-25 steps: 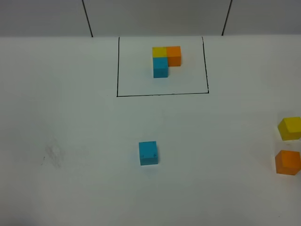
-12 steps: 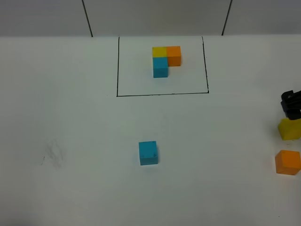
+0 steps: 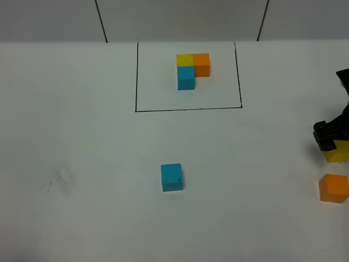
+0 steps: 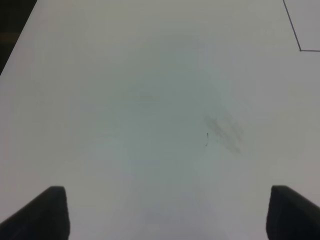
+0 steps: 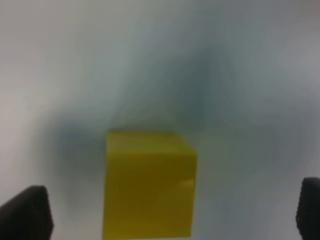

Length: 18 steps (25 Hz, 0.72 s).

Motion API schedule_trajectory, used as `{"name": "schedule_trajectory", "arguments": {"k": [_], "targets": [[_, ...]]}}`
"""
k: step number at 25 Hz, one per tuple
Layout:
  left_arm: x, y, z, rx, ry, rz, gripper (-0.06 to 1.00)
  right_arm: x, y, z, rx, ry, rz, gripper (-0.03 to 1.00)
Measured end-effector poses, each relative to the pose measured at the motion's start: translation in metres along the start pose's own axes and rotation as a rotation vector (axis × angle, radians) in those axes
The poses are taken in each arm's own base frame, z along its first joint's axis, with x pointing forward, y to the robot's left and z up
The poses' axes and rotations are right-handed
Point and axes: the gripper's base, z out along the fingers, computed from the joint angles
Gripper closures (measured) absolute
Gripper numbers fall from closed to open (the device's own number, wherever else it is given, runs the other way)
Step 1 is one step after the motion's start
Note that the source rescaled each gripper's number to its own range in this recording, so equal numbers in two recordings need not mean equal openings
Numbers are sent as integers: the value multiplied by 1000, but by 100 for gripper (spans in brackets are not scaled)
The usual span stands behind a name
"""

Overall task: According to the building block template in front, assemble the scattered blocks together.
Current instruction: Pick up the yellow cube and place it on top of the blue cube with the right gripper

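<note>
The building block template is an L of yellow, orange and blue cubes inside a black drawn rectangle at the back centre. Of the scattered blocks, the sky-blue cube lies mid-table. The yellow cube and the orange cube lie at the right edge. My right gripper is over the yellow cube and hides its top. In the right wrist view the gripper is open, with the yellow cube between its fingers. My left gripper is open and empty over bare table; the exterior high view does not show it.
The white table has a faint grey smudge at the left, which also shows in the left wrist view. A corner of the black rectangle shows there too. The back wall has two dark seams.
My right gripper has come in from the right edge and moved down over the yellow cube, now covering its top. The cubes have not moved.
</note>
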Motion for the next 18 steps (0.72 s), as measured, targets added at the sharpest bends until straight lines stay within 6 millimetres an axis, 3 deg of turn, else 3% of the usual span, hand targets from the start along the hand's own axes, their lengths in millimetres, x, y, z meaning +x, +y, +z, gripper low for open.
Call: {"name": "schedule_trajectory", "arguments": {"k": [7,11,13,15,17,18], "targets": [[0,0,0,0,0,0,26,3,-4,23,-7,49,-10,1],[0,0,0,0,0,0,26,2,-3,28,-12,43,-17,10],[0,0,0,0,0,0,26,2,-2,28,-20,41,-19,21],[0,0,0,0,0,0,26,2,-1,28,-29,41,-15,43],[0,0,0,0,0,0,26,2,-1,28,-38,43,-17,73],[0,0,0,0,0,0,26,2,0,28,-41,43,-19,75]]}}
